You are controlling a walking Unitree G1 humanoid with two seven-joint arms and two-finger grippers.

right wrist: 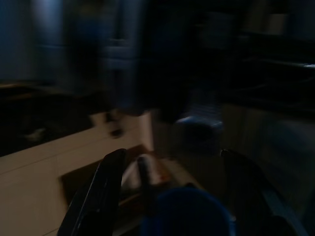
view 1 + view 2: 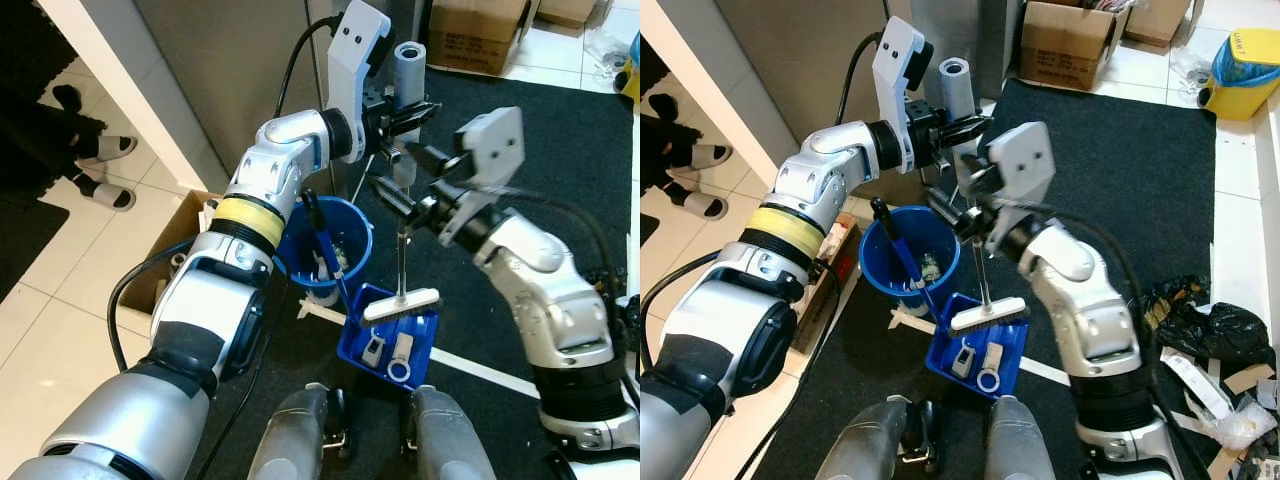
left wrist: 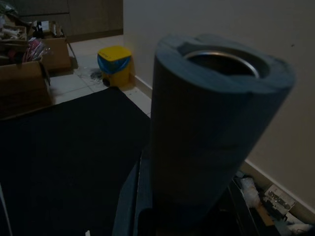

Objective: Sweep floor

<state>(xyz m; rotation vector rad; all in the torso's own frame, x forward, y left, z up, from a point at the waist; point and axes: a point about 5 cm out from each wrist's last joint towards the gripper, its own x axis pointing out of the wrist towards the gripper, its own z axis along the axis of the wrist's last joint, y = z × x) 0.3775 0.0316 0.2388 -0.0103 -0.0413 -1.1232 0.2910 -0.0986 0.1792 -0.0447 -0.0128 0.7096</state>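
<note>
Up high, the left gripper point(image 2: 408, 112) grasps the broom's grey foam handle point(image 2: 408, 68); the right gripper point(image 2: 392, 196), fingers parted, sits just below, above the blue dustpan point(image 2: 383, 348).

The blue bucket point(image 2: 910, 255), the blue dustpan point(image 2: 980, 350) just beside it and the upright broom pole point(image 2: 982, 265) crowded the ground before the robot, a cardboard box point(image 2: 175, 245) blocked the left, while the black mat point(image 2: 1120, 170) lay open.

Right wrist view is dark and smeary, can barely make out the blue bucket point(image 1: 184, 211). Person's legs point(image 2: 60, 150) get cut off at the frame edge, and the yellow bin point(image 2: 1246, 68) too.
</note>
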